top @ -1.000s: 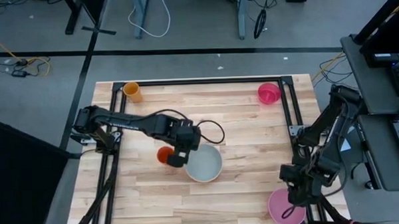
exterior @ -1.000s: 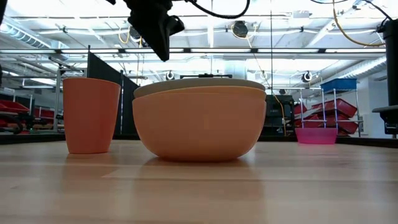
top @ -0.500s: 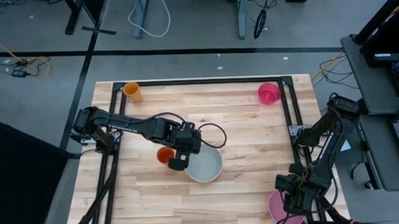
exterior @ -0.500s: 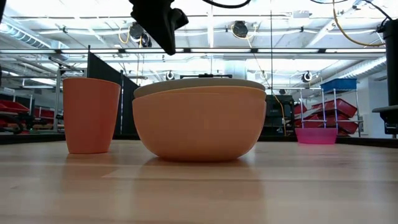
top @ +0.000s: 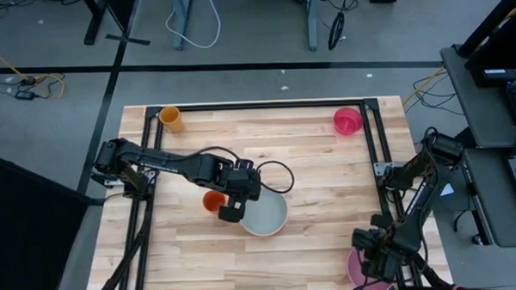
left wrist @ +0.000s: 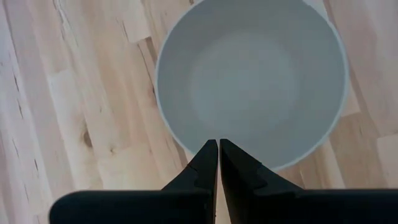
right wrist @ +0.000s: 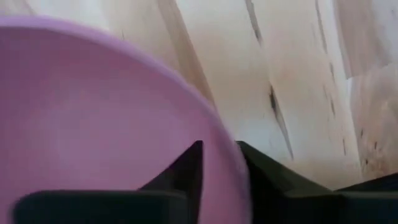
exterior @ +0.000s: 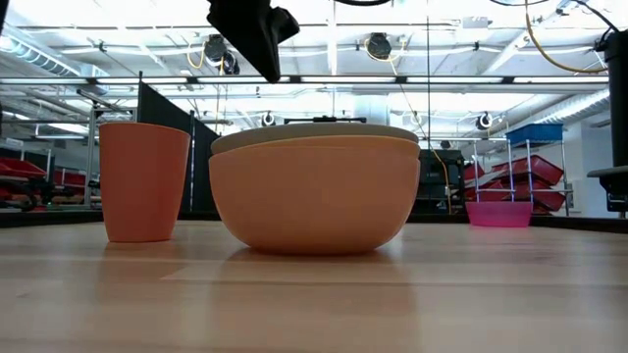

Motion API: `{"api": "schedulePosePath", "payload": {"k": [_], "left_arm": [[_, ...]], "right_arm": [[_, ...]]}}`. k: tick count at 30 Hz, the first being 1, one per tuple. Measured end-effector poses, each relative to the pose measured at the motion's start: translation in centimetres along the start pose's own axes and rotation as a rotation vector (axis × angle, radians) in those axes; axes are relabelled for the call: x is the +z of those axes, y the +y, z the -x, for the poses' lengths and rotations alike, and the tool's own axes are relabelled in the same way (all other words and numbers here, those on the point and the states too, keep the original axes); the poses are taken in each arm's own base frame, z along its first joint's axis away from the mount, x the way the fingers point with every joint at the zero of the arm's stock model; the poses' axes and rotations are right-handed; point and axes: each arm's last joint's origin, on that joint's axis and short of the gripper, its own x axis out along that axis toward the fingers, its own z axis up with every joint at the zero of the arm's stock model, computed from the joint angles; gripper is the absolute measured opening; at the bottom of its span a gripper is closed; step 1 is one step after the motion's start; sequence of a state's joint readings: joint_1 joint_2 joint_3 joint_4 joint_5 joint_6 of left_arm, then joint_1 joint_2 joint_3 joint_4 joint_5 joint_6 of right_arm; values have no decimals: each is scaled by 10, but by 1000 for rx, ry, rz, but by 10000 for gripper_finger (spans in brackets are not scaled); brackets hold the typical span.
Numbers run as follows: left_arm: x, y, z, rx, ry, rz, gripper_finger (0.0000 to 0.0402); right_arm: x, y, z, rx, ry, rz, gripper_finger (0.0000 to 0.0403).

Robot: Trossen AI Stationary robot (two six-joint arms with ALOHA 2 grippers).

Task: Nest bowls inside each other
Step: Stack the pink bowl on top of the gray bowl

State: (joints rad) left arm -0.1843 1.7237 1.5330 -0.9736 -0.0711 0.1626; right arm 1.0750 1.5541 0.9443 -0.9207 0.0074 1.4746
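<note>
Since a second ago, our right gripper has dropped onto the pale pink bowl, whose rim sits between our narrowed jaws. Our left gripper, jaws closed and empty, hovers over the near rim of the grey-green bowl, which sits nested in the orange bowl.

In the high view the pale pink bowl at the tabletop's five o'clock corner is largely covered by the right gripper and just inside the picture's lower edge. In the right wrist view its rim is blurred and whether the jaws are touching it cannot be told. In the low view the grey-green bowl is hidden but for its rim by the orange bowl it sits in, and the left gripper is cropped at twelve o'clock.
</note>
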Motion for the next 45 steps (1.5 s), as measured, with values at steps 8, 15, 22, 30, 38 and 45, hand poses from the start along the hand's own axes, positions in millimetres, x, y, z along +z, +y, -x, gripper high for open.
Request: {"api": "schedulePosePath", "payload": {"k": [8, 15, 22, 30, 38, 45], "left_arm": [[-9, -5, 14, -11, 45, -15, 3], [-23, -8, 50, -5, 21, 25, 3], [-33, -17, 82, -10, -49, 27, 3], [-38, -24, 80, -17, -6, 28, 3], [-45, -27, 69, 26, 53, 35, 3], [-51, -24, 66, 135, 112, 101, 3]], "right_arm": [[28, -6, 2, -8, -28, 52, 3], [66, -23, 27, 8, -80, 115, 1], [115, -41, 90, 4, -274, 200, 1], [181, -74, 139, 18, -464, 283, 1], [232, -94, 133, 83, -552, 362, 0], [271, -91, 100, 143, -525, 448, 0]]}}
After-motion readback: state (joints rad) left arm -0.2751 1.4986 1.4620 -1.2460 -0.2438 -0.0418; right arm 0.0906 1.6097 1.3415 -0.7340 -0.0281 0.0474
